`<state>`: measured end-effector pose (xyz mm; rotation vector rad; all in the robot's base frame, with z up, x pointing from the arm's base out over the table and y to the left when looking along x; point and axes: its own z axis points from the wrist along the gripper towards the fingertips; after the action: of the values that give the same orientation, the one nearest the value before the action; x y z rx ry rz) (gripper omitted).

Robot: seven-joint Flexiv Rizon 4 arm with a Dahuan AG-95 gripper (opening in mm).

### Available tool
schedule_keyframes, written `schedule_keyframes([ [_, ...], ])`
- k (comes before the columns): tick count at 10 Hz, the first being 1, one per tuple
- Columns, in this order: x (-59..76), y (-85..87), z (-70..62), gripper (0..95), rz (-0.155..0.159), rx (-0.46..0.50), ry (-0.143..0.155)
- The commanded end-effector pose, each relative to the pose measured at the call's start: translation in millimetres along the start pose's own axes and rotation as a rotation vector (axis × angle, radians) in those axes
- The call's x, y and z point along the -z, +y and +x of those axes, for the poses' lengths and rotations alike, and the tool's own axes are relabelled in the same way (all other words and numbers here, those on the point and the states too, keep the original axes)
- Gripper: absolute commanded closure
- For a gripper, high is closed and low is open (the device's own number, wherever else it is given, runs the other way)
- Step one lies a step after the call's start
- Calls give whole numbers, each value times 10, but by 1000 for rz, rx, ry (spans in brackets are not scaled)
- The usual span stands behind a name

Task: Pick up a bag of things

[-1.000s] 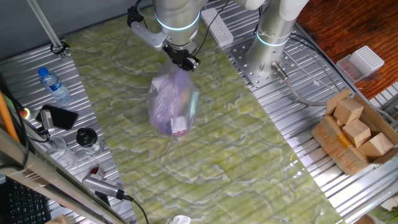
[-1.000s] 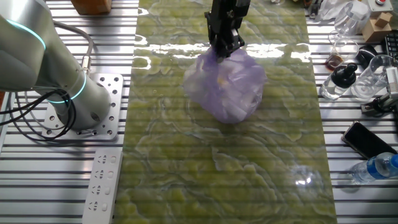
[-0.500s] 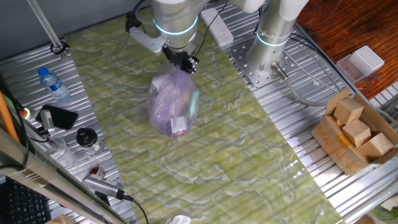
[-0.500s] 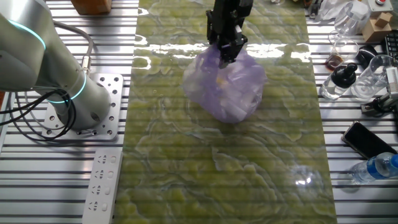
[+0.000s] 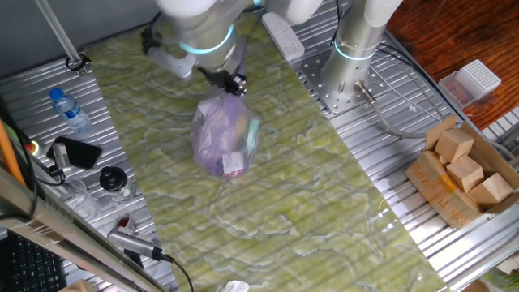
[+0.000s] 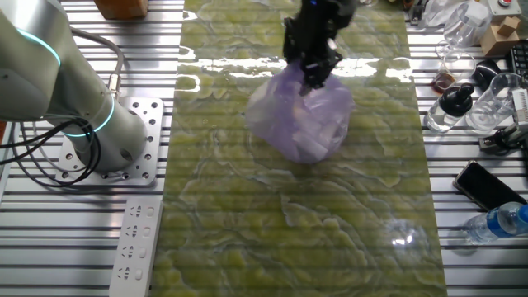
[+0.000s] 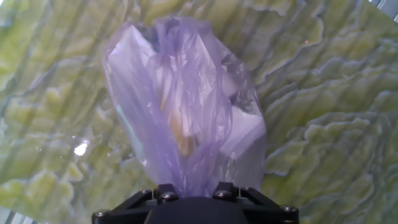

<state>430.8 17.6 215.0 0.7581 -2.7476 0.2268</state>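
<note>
Bag (image 5: 224,136) sits on the green marbled mat (image 5: 308,203) over a ribbed metal table (image 6: 66,239), its gathered top pinched in the gripper (image 6: 312,76). The hand view shows the yellowish item (image 7: 180,134) inside.

Silver-grey arm (image 5: 199,20), glowing teal joint rings, black pincer (image 6: 313,70) with small screws, black cables

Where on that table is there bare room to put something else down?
The green mat lies bare in front of the purple bag, out to the cardboard box of blocks. It is crowded along the side with the water bottle, phone and glassware. The gripper pinches the bag's top.
</note>
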Motion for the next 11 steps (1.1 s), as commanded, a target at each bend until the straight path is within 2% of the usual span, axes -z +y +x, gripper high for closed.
schedule_keyframes([
  [1,-59,-19,15,380,-18,23,32],
  [2,-60,-20,16,380,-30,32,54],
  [3,-59,-21,19,380,-35,40,89],
  [4,-58,-23,27,380,-35,45,104],
  [6,-57,-34,60,380,-38,43,111],
  [8,-84,-62,116,380,-31,52,131],
  [11,-118,-97,196,380,-30,53,131],
])
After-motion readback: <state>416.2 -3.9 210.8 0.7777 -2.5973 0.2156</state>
